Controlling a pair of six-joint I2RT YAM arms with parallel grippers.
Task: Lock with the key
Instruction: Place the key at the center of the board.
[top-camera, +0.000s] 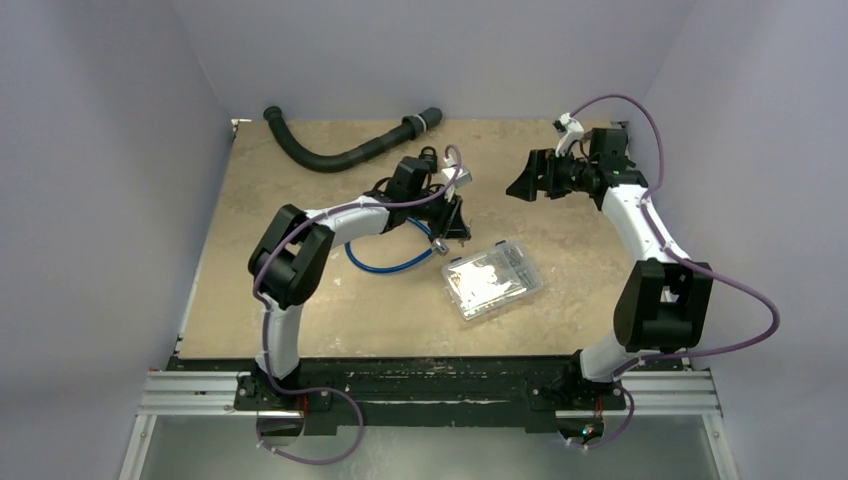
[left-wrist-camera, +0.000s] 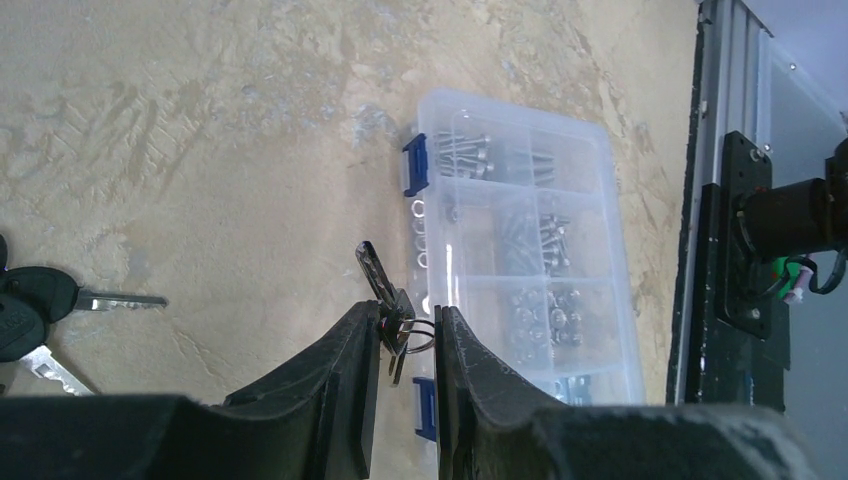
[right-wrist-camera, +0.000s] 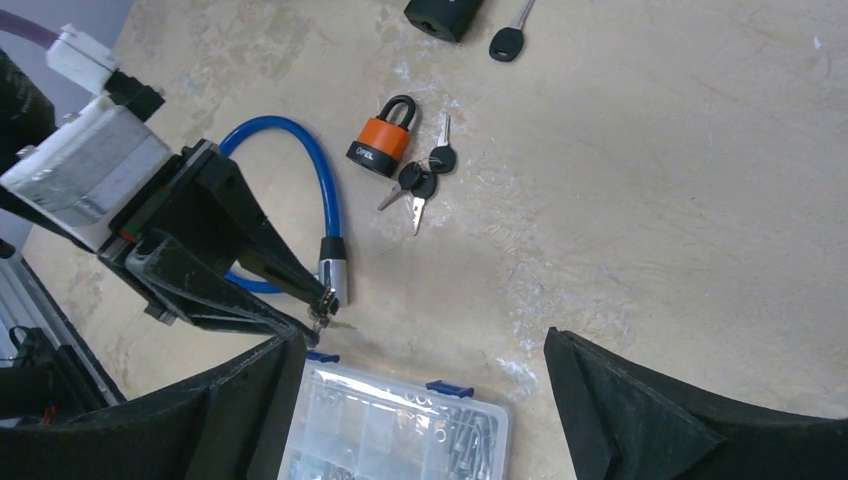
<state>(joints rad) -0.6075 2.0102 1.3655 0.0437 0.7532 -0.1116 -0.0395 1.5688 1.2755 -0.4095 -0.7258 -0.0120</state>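
My left gripper (left-wrist-camera: 408, 335) is shut on a small silver key (left-wrist-camera: 378, 280) with a wire ring; the blade sticks out past the fingertips. In the right wrist view the key (right-wrist-camera: 322, 318) sits just beside the silver head (right-wrist-camera: 333, 275) of a blue cable lock (right-wrist-camera: 315, 165) lying on the table. In the top view the left gripper (top-camera: 440, 240) hovers over the cable lock (top-camera: 385, 265). My right gripper (top-camera: 520, 183) is open and empty, held above the table right of centre, its jaws (right-wrist-camera: 422, 342) wide apart.
A clear plastic box of screws (top-camera: 490, 280) lies just right of the left gripper. An orange padlock (right-wrist-camera: 383, 140) with a bunch of black-headed keys (right-wrist-camera: 420, 180) lies beyond the cable lock. A black hose (top-camera: 340, 150) lies at the back. Another black lock (right-wrist-camera: 445, 15) and key (right-wrist-camera: 510, 35) lie farther off.
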